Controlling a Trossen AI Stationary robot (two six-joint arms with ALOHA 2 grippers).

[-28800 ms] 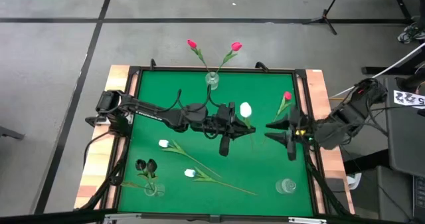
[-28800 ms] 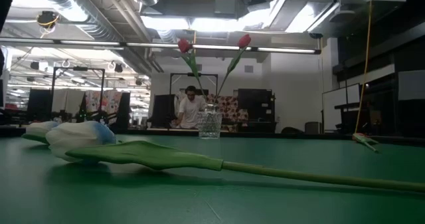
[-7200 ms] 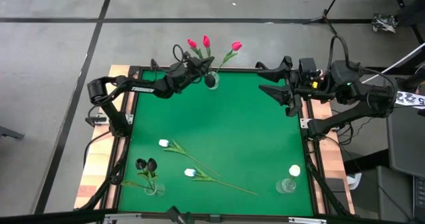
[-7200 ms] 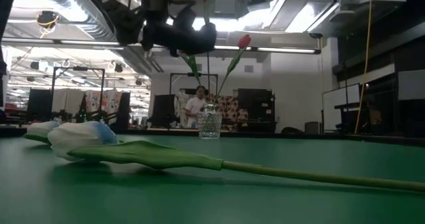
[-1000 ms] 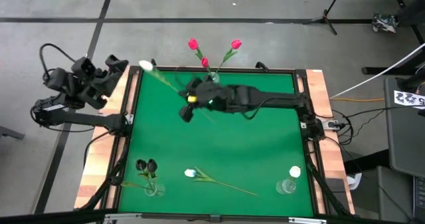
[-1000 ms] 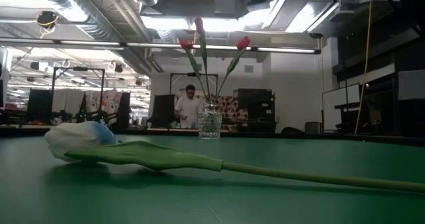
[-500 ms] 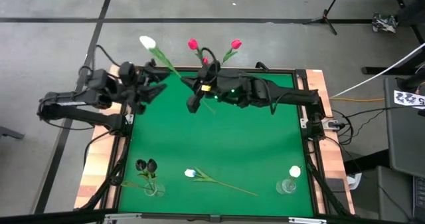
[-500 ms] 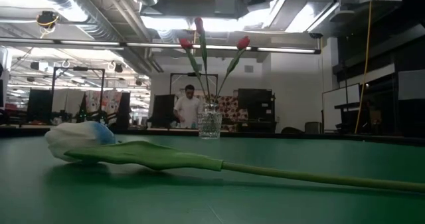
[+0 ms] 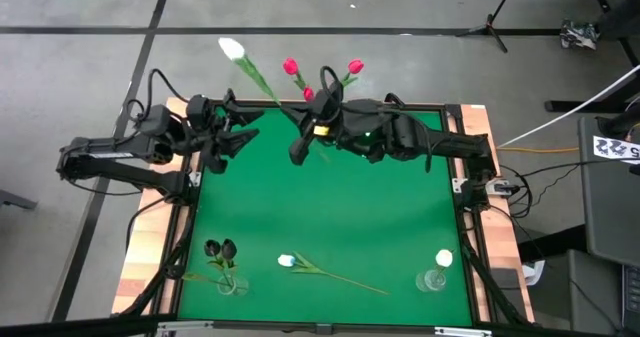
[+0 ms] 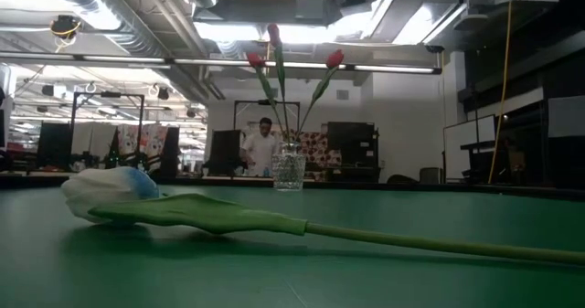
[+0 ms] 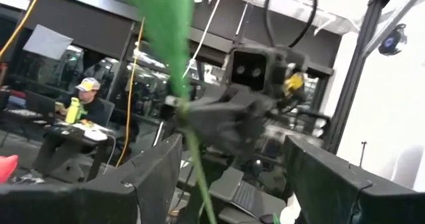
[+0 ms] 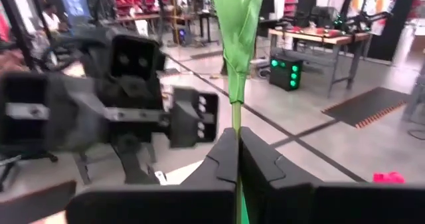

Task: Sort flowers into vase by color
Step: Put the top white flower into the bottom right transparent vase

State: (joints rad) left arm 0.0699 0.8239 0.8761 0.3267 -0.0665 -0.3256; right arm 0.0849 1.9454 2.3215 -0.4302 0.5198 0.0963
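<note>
My right gripper (image 9: 300,135) hangs over the table's far part, shut on a white flower whose head (image 9: 232,47) stands out past the far edge. My left gripper (image 9: 240,129) is open at the far left and faces the right one. In the left wrist view the green stem (image 11: 197,171) shows between its fingers but farther off. The far vase (image 10: 288,171) holds three red flowers (image 9: 291,66). A second white flower (image 9: 287,261) lies flat on the table. Black flowers (image 9: 220,247) stand in a near-left vase. A near-right vase (image 9: 432,279) holds one white head. My right gripper pinches the white flower's thin stem (image 12: 236,125) between its two shut fingers, just below the long green leaves (image 12: 237,24). The flower is lifted clear of the table. It slants up and away toward the far left, head uppermost.
The green table (image 9: 400,217) has a dark raised frame with wooden strips along its left and right sides. In the low view the lying flower's head (image 10: 105,189) and stem fill the foreground. A person (image 10: 265,143) sits far behind the table.
My right gripper has risen and gone toward the far edge with the white flower, whose head has swung farther out past that edge. My left gripper has come in from beyond the table's left edge toward the right gripper and the stem, then slowed, open.
</note>
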